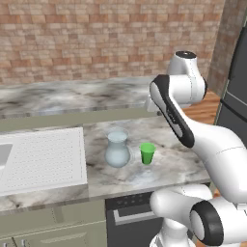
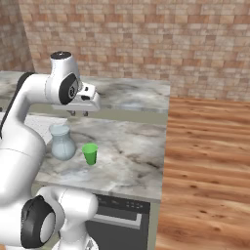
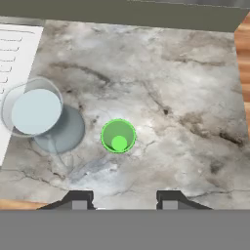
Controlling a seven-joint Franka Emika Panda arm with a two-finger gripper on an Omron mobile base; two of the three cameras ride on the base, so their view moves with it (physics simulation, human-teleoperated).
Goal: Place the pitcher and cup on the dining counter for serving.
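The pale blue-grey glass pitcher (image 1: 117, 150) (image 2: 62, 143) (image 3: 37, 113) stands upright on the lower marbled counter (image 1: 173, 161). The small green cup (image 1: 147, 153) (image 2: 90, 153) (image 3: 118, 136) stands just to its right, a little apart from it. My gripper (image 2: 79, 114) (image 3: 123, 200) hangs well above them, pointing down, roughly over the cup. It is open, and nothing sits between its fingertips (image 3: 78, 199). Behind the lower counter runs the raised dining counter (image 1: 72, 95) (image 2: 128, 94), a long marbled slab.
A white drainboard (image 1: 41, 159) (image 3: 14, 44) lies left of the pitcher, with a sink (image 1: 3, 157) beyond it. The lower counter ends on the right at a wooden floor (image 2: 210, 171). A dark fridge (image 1: 236, 101) stands far right. A brick wall (image 2: 146, 39) backs the room.
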